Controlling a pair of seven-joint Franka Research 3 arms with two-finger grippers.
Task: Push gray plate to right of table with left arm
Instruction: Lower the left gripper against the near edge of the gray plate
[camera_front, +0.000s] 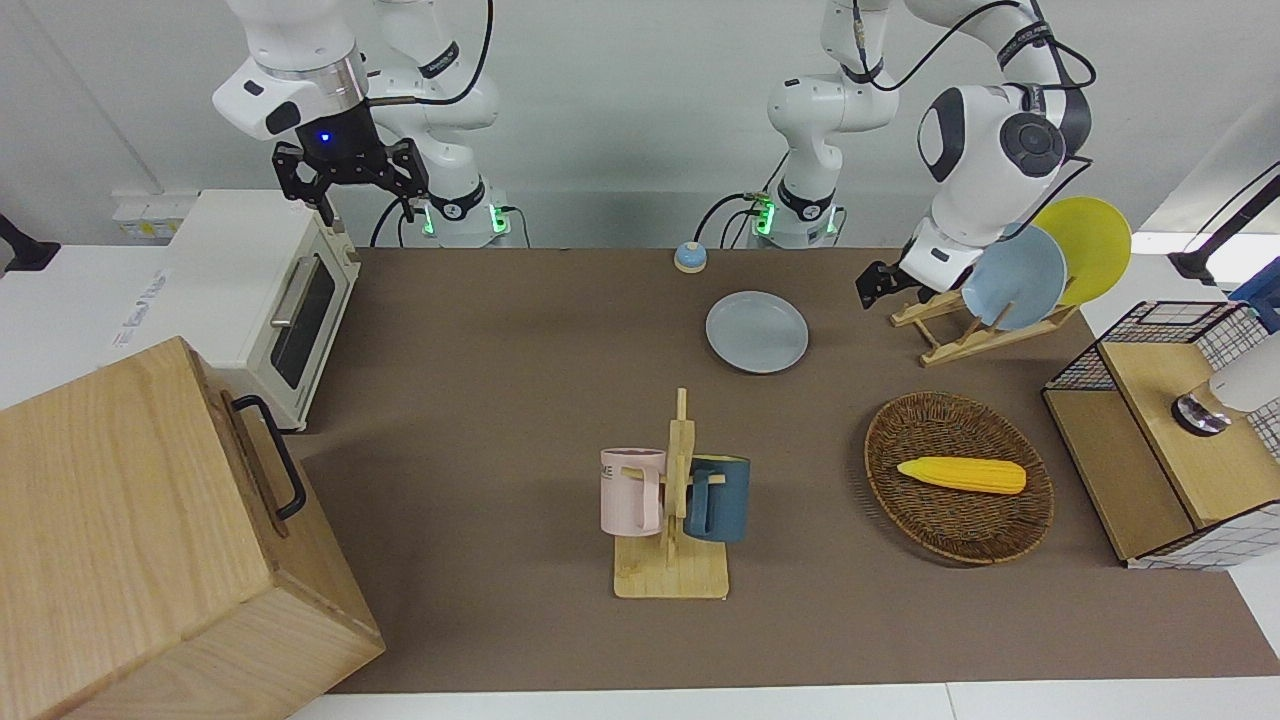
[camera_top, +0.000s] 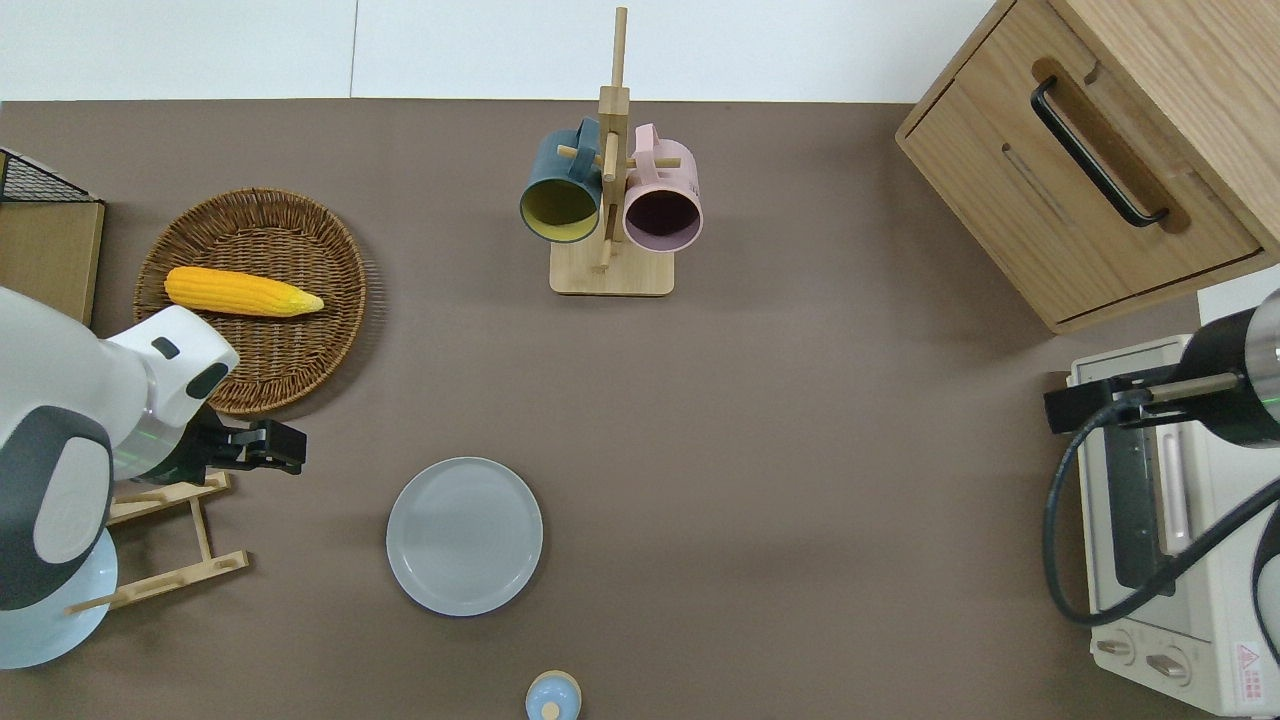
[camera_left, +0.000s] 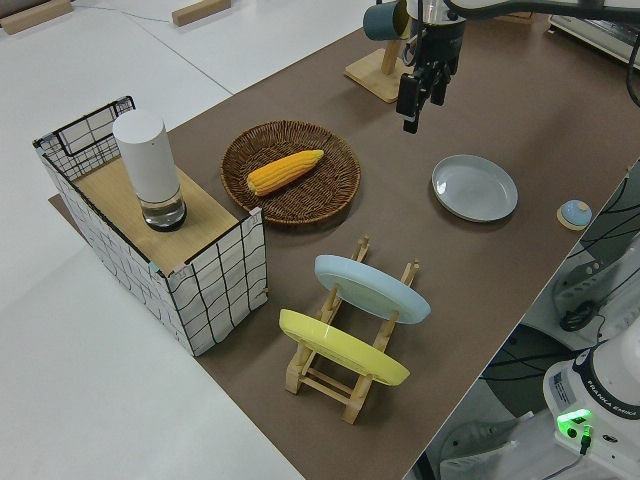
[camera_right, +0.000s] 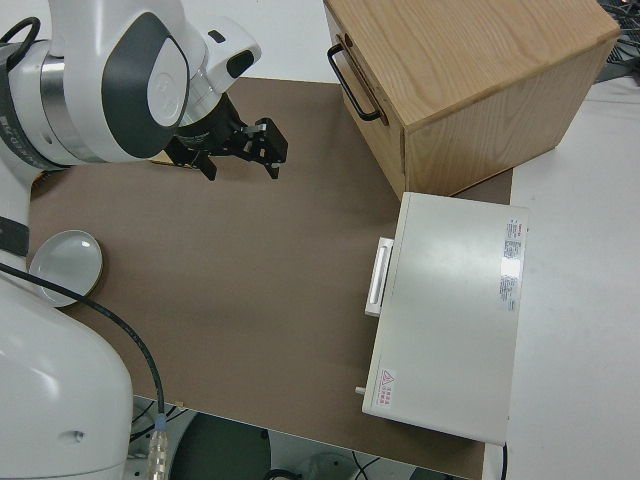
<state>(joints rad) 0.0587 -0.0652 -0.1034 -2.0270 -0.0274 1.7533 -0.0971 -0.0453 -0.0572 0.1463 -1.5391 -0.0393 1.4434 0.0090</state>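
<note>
Front view: the gray plate (camera_front: 757, 331) lies flat on the brown table (camera_front: 500, 400), alone, nearer to the robots than the mug rack (camera_front: 672, 520) that stands at mid-table with a pink mug (camera_front: 632, 490) and a dark blue mug (camera_front: 718, 498). My left gripper (camera_front: 878, 284) hangs low toward the left arm's end of the table from the plate, apart from it, just beside the wooden dish rack (camera_front: 975, 325) that props up a blue plate (camera_front: 1020, 277) and a yellow plate (camera_front: 1088, 245). I cannot tell here how its fingers stand. My right gripper (camera_front: 350, 172) is parked with its fingers spread and nothing in them.

Overhead view: the gray plate (camera_top: 465, 535) sits nearer to the robots than the mug rack (camera_top: 610, 190), with a small blue bell (camera_top: 553, 697) nearer still. My left gripper (camera_top: 272, 447) is over bare table between the plate and the dish rack (camera_top: 170, 540), not touching the plate. A wicker basket (camera_top: 300, 300) holding a corn cob (camera_top: 242, 291) lies farther from the robots than the gripper.

Left side view: my left gripper (camera_left: 420, 97) points down with nothing in it, its fingers wide apart, clear of the plate (camera_left: 474, 187).

Right side view: my right gripper (camera_right: 240, 145) hangs unclenched; the plate (camera_right: 66, 262) shows partly past the arm.
</note>
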